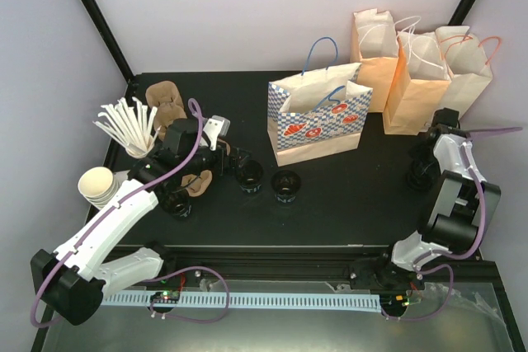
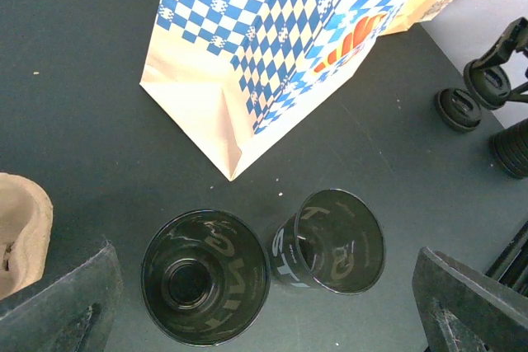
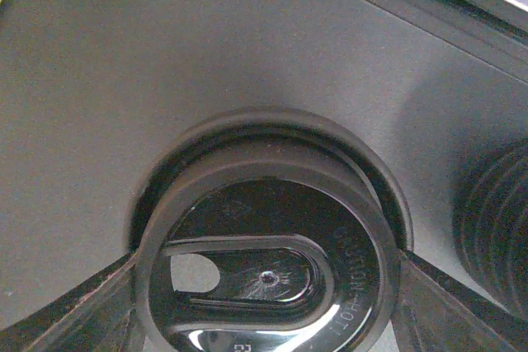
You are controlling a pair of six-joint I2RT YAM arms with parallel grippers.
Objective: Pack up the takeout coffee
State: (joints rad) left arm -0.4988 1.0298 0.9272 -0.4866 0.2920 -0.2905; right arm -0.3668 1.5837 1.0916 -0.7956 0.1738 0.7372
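Currently: right gripper (image 1: 419, 177) straddles lid (image 3: 264, 274), fingers (image 3: 87, 307) at its rim, hold unconfirmed; left gripper (image 2: 264, 311) wide above open cups (image 2: 205, 276). Risk: thin rim slips out if pinch sits off-centre.

The top camera looks down from above the near edge over the whole bench (image 1: 346, 204). The left wrist view faces down at the checked bag (image 2: 272, 30) and two cups (image 2: 206, 278), both shared with it. The right wrist view sits close above a black lid (image 3: 264, 278).
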